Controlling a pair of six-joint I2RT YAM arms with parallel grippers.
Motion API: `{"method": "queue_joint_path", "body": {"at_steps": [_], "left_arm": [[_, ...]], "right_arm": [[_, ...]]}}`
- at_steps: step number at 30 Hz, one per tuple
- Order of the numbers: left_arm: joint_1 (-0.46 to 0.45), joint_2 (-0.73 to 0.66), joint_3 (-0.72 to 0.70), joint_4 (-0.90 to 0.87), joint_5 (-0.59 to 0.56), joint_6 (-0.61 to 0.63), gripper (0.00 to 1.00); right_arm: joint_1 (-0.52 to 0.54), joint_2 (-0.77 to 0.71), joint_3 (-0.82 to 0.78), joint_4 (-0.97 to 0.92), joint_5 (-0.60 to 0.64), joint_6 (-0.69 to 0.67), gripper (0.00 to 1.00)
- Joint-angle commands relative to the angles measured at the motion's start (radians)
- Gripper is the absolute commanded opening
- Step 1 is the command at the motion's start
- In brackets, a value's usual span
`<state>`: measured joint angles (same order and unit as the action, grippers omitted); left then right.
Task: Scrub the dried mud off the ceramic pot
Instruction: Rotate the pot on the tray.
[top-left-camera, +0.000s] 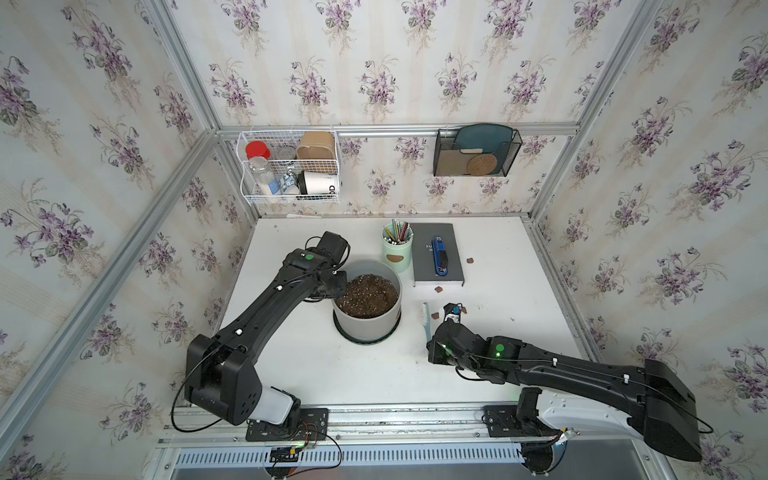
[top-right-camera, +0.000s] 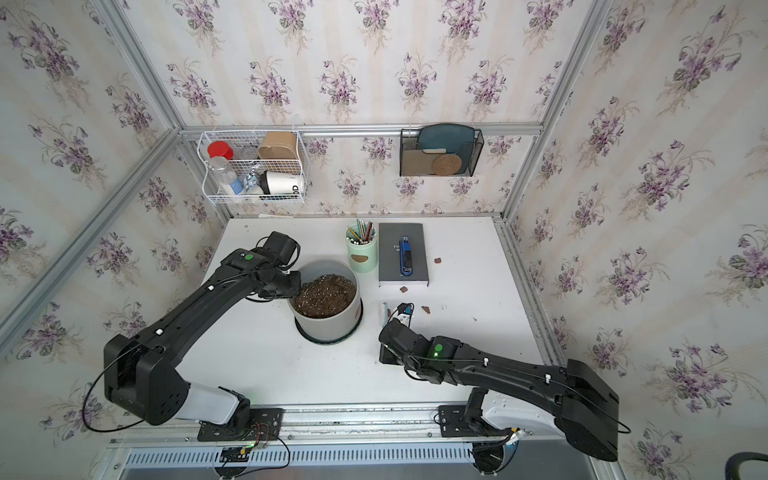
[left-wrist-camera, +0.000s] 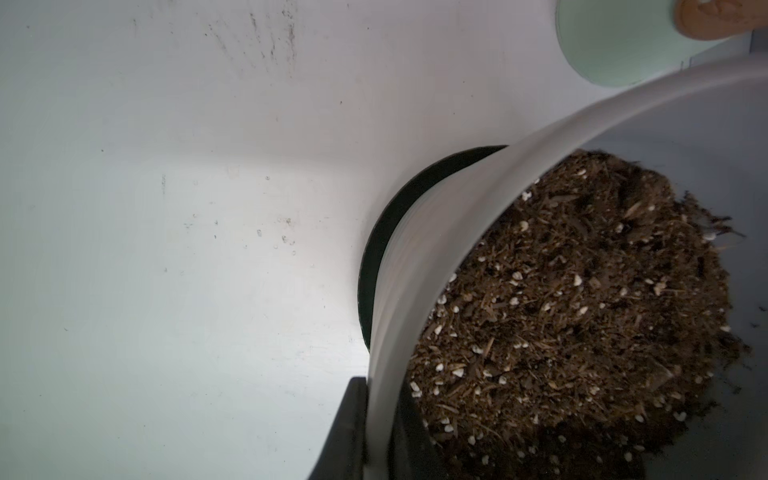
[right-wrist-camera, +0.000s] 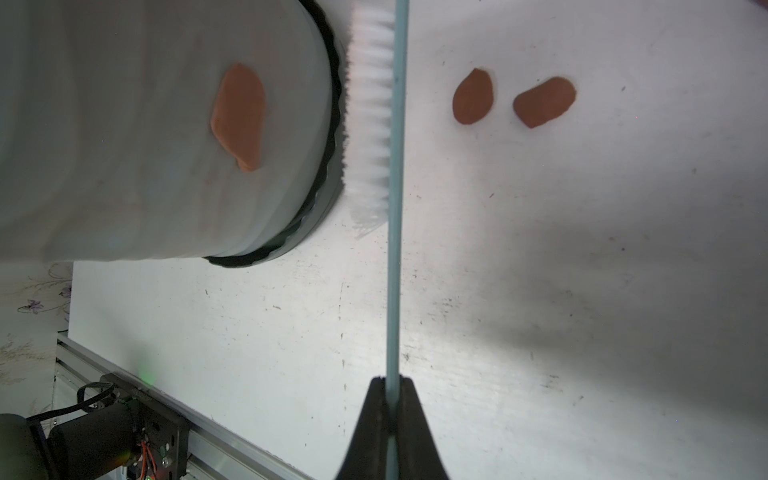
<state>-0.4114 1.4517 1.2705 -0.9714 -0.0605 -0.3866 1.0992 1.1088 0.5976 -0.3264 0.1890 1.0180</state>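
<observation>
white table (top-left-camera: 332, 365) | ceramic pot (top-left-camera: 368, 328) | mint cup (top-left-camera: 397, 253) | grey book (top-left-camera: 455, 266) | dried mud (top-left-camera: 470, 260)

Reddish-brown dried mud (right-wrist-camera: 239, 118) marks the pale grey ceramic pot (right-wrist-camera: 124, 145).

left gripper (left-wrist-camera: 380, 432): fingers cut off at the wrist picture's edge.
dried mud (right-wrist-camera: 239, 116): patch on the ceramic pot (top-left-camera: 367, 328) shows at its right edge in the top right view.
brush (right-wrist-camera: 394, 249): handle end hidden inside the right gripper (right-wrist-camera: 390, 380).
</observation>
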Motion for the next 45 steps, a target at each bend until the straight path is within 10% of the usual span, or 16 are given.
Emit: {"method": "queue_joint_path", "body": {"at_steps": [1,15,31,45], "left_arm": [[-0.004,-0.003,-0.001,0.069,0.086,0.006,0.28],[0.004,0.131,0.104,0.093,0.002,0.031,0.40],[0.003,0.061,0.033,0.066,0.045,0.016,0.06],[0.003,-0.003,0.000,0.069,0.125,0.002,0.07]], "right_arm": [[0.000,0.018,-0.001,0.046,-0.007,0.005,0.00],[0.003,0.043,-0.004,0.078,-0.043,0.020,0.00],[-0.023,0.111,0.077,0.009,-0.032,-0.001,0.00],[-0.051,0.208,0.116,0.043,-0.071,-0.036,0.00]]}}
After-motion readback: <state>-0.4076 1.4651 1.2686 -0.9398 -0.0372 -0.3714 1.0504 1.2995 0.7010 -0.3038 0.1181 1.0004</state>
